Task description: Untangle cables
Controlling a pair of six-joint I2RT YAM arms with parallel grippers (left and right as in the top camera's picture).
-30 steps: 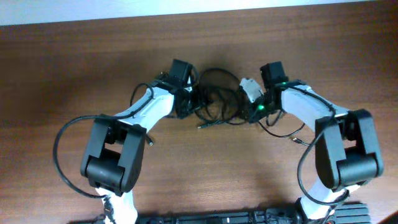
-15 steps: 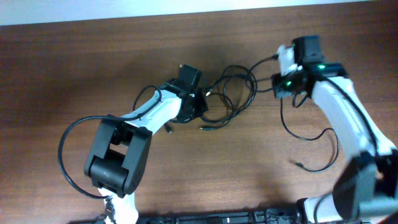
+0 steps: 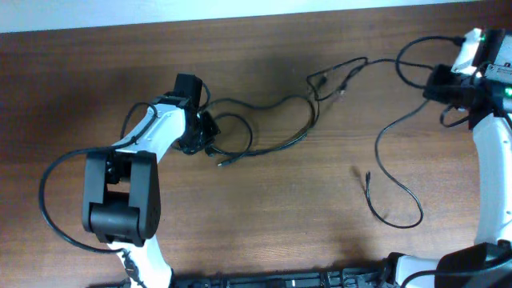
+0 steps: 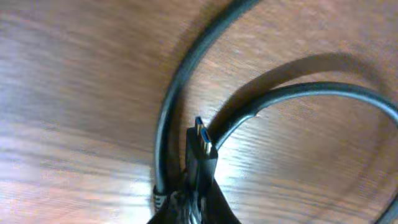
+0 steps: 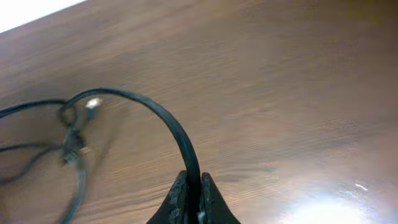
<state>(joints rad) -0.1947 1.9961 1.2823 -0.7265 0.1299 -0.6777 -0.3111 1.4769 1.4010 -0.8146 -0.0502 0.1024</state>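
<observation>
Brown wooden tabletop [image 3: 264,240] lies under both arms. Closest in, your left wrist view shows the left gripper [image 4: 194,200] pinched tight on a black plug [image 4: 201,148] with a bluish tip. Two cord runs curve past it on the wood.

Your right gripper [image 5: 193,194] is closed just as tightly on one of the cables [image 3: 272,104], which arches away toward a small knot [image 5: 73,146].

From overhead, the cables string out between the two grippers, with the knot nearer the right one. A loose cord [image 3: 394,188] drops from near the right gripper into an open loop, and its end lies on bare wood.

You have open table on the near side. The right gripper is raised high over the right side of the table.
</observation>
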